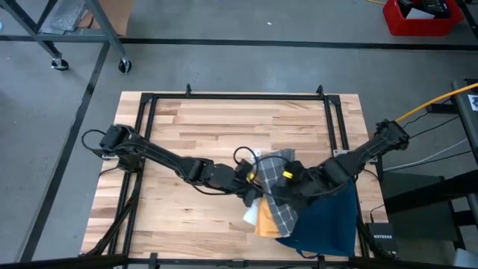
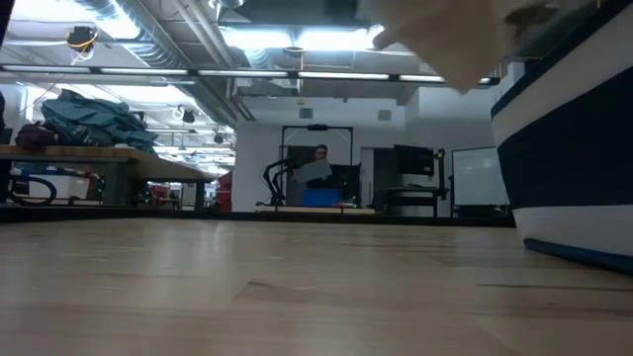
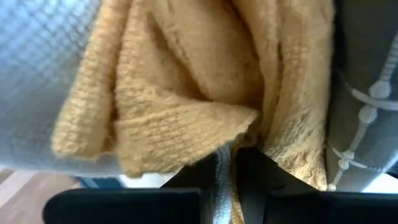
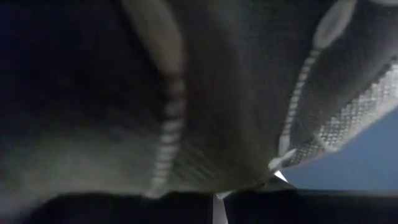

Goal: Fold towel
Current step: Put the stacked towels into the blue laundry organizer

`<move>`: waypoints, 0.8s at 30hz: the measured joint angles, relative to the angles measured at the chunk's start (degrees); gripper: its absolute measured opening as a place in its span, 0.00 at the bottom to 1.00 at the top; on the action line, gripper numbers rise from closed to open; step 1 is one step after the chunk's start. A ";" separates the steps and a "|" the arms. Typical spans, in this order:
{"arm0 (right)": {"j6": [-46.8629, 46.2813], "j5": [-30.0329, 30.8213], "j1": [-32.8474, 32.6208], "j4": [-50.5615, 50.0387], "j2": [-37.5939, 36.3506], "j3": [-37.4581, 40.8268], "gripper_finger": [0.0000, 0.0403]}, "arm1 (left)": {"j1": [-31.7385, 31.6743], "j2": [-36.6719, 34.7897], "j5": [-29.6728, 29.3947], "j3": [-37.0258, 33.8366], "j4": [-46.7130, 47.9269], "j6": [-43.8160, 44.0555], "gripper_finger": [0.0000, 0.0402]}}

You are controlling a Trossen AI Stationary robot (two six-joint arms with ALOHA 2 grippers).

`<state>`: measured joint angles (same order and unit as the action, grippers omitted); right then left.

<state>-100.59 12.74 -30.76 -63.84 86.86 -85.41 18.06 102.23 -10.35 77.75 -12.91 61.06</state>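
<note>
Holding a bunch of towels up over the front middle of the wooden table (image 1: 209,127), both arms are meeting there. The left gripper (image 1: 250,179) is pinching the yellow towel (image 3: 186,93) tight. The right gripper (image 1: 299,183) is squeezing shut on the grey checked towel (image 1: 276,198). A dark blue towel (image 1: 328,220) is hanging down beside them, touching the table.

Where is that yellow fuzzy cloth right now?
In the high view the yellow cloth lies near the table's front edge, right of centre, tucked under the grey checked towel and beside the dark blue cloth.
</note>
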 joint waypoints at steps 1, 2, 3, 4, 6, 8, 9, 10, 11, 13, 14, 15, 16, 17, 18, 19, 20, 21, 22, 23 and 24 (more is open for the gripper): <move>-1.39 0.66 -0.97 -0.99 -0.63 0.00 0.03 | -0.11 1.00 0.19 1.39 -0.13 0.02 0.07; -2.86 1.42 -1.96 -2.08 -1.17 0.00 0.03 | -0.18 1.89 0.55 2.63 -0.28 0.08 0.07; -4.27 1.93 -2.90 -3.12 -1.63 0.00 0.03 | -0.34 2.85 1.14 4.02 -0.28 0.20 0.07; -5.63 2.29 -3.80 -4.09 -2.12 0.00 0.03 | -0.45 3.76 1.44 5.31 -0.25 0.20 0.07; -8.16 2.74 -5.54 -5.56 -2.85 0.00 0.03 | -0.74 5.37 1.52 7.97 0.00 0.26 0.07; -10.58 3.18 -7.24 -6.47 -3.54 0.00 0.03 | -0.96 6.98 1.64 10.81 0.10 0.22 0.07; -11.48 3.23 -7.97 -6.88 -3.86 0.00 0.03 | -1.14 7.72 1.65 12.25 0.11 0.20 0.07; -12.26 3.23 -8.65 -7.33 -4.17 0.00 0.03 | -1.20 8.79 1.68 13.94 0.16 0.22 0.07; -13.24 3.20 -9.31 -7.88 -4.46 0.00 0.03 | -1.26 9.76 1.69 15.54 0.22 0.24 0.07; -15.02 2.92 -10.64 -8.80 -5.05 0.00 0.04 | -1.24 12.38 1.77 18.99 0.55 0.22 0.07; -15.89 2.36 -11.41 -9.01 -5.31 0.00 0.04 | -1.17 13.73 1.92 20.83 0.53 0.24 0.07; -16.67 1.94 -12.12 -9.21 -5.61 0.00 0.04 | -1.11 15.14 2.41 22.57 0.49 0.26 0.07; -17.79 1.64 -12.88 -9.60 -5.73 0.00 0.04 | -1.00 16.65 3.03 24.30 0.50 0.46 0.07; -18.91 1.22 -13.77 -10.37 -5.88 0.00 0.04 | -0.78 18.17 3.52 26.01 0.51 0.94 0.07; -19.95 0.70 -14.64 -11.36 -5.90 0.00 0.04 | -0.64 19.59 3.86 27.47 0.31 1.52 0.07; -21.16 0.11 -15.45 -12.33 -5.90 0.02 0.04 | -0.51 21.02 4.19 28.80 -0.02 2.13 0.07; -22.52 -0.62 -16.34 -13.31 -5.83 0.05 0.04 | -0.47 22.32 4.34 30.01 -0.14 2.72 0.07; -23.88 -1.14 -17.33 -14.21 -5.73 0.08 0.04 | -0.47 23.40 4.44 31.06 -0.30 2.86 0.07; -25.30 -1.40 -18.24 -14.80 -5.56 0.16 0.04 | -0.41 24.32 4.65 31.82 -0.46 3.20 0.07; -26.72 -1.45 -19.10 -15.04 -5.49 0.42 0.04 | -0.40 25.02 4.80 32.32 -0.57 3.43 0.07; -28.01 -1.45 -20.00 -15.08 -5.49 0.94 0.04 | -0.40 25.61 4.83 32.69 -0.63 3.48 0.07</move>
<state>-128.60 11.29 -50.76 -78.92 81.36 -84.47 17.66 127.83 -5.52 110.45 -13.54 64.53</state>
